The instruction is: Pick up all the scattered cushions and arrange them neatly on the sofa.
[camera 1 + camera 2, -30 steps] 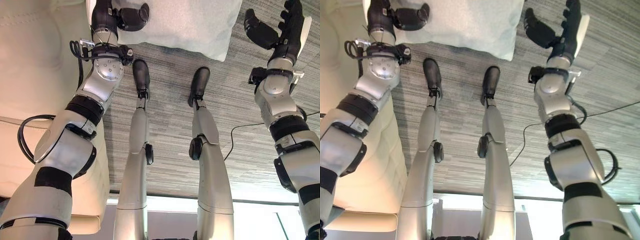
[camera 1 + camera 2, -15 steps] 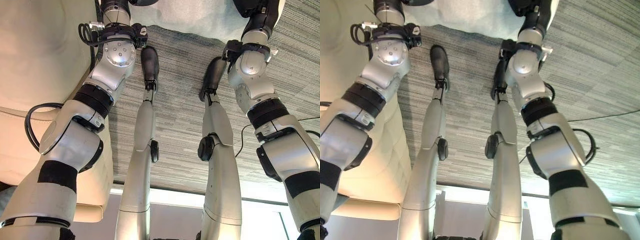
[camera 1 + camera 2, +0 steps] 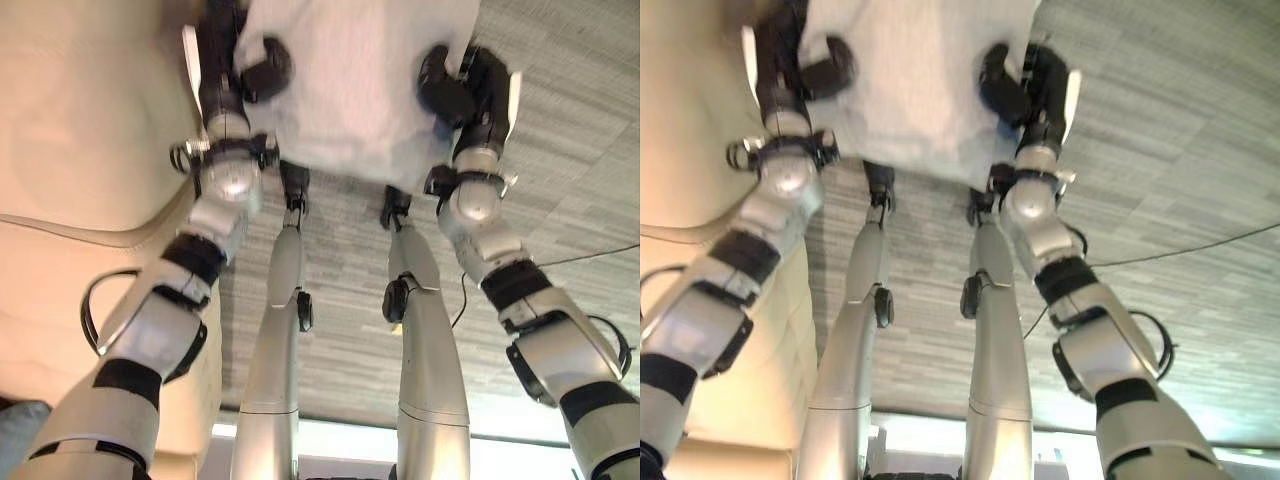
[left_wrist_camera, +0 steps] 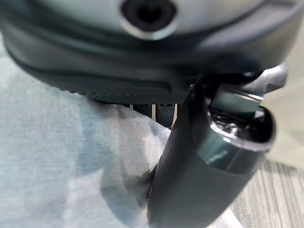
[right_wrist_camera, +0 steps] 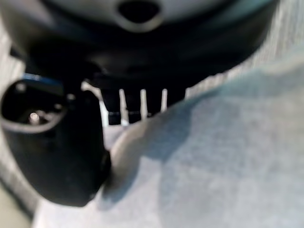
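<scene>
A pale mint cushion [image 3: 350, 80] hangs above the grey carpet, held between both hands. My left hand [image 3: 225, 70] grips its left edge beside the sofa, with the thumb [image 4: 199, 175] pressed over the fabric [image 4: 57, 166] and the fingers behind it. My right hand [image 3: 480, 85] clamps the right edge in the same manner, thumb [image 5: 57, 152] on top of the cloth [image 5: 228, 156] and fingers underneath. The cushion's far part runs out of the picture.
A cream leather sofa [image 3: 70, 200] takes up the left side, close against my left arm. Grey striped carpet [image 3: 560, 150] spreads to the right. A blue-grey thing [image 3: 20, 425] peeks in at the lower left corner.
My right hand swung in from the right, where it stood open, and closed on the cushion's right edge. The cushion now sits between both hands, nearer my body.
</scene>
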